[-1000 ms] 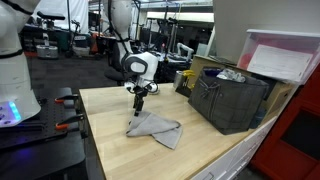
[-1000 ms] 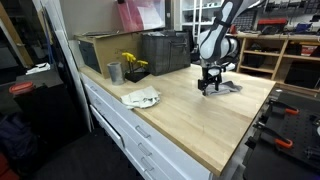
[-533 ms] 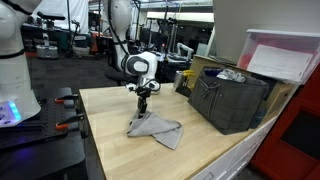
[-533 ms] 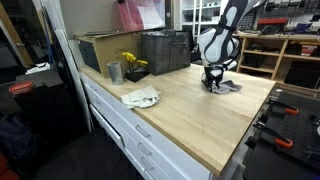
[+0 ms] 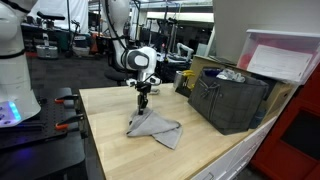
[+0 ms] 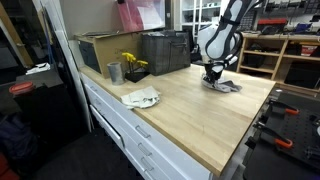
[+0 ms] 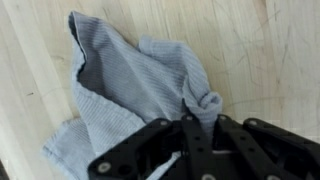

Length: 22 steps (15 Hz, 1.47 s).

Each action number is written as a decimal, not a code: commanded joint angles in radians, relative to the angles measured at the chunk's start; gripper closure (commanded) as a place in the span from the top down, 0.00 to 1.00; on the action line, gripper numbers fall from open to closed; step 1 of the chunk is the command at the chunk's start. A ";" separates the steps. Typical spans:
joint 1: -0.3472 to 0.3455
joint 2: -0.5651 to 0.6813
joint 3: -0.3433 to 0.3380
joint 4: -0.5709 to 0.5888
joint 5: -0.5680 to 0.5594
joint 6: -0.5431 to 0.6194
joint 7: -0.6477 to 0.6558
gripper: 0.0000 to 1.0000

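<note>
In an exterior view the gripper [image 5: 143, 101] points straight down over the wooden table [image 5: 105, 140], near its middle, and the grey cloth [image 5: 156, 129] rises in a small peak to meet the fingertips while the rest of it fans out flat on the boards; a dark crate [image 5: 232, 100] stands well apart on the table's far side. In an exterior view from across the room the gripper [image 6: 213, 77] sits low over the far end of the table [image 6: 190, 125] with the grey cloth [image 6: 227, 87] lying just beneath and beside it, though from here it is too small to say how much of the fabric is off the surface; a crumpled white rag [image 6: 141, 97] lies near the front edge, well apart from the arm, with a metal cup [image 6: 114, 72] and the dark crate [image 6: 165, 50] behind it. In the wrist view the gripper [image 7: 199, 117] has its black fingers [image 7: 186, 130] drawn close together, pinching a bunched fold of the grey cloth [image 7: 130, 85], which spreads away in creases over the pale wood [image 7: 270, 50]
</note>
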 commanded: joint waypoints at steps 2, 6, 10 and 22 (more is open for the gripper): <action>-0.090 -0.151 0.103 -0.050 0.004 -0.132 -0.191 0.03; -0.148 -0.202 0.226 -0.025 0.051 -0.248 -0.380 0.03; -0.208 -0.192 0.296 0.067 0.137 -0.369 -0.567 0.03; -0.360 0.094 0.272 0.516 0.154 -0.619 -0.755 0.03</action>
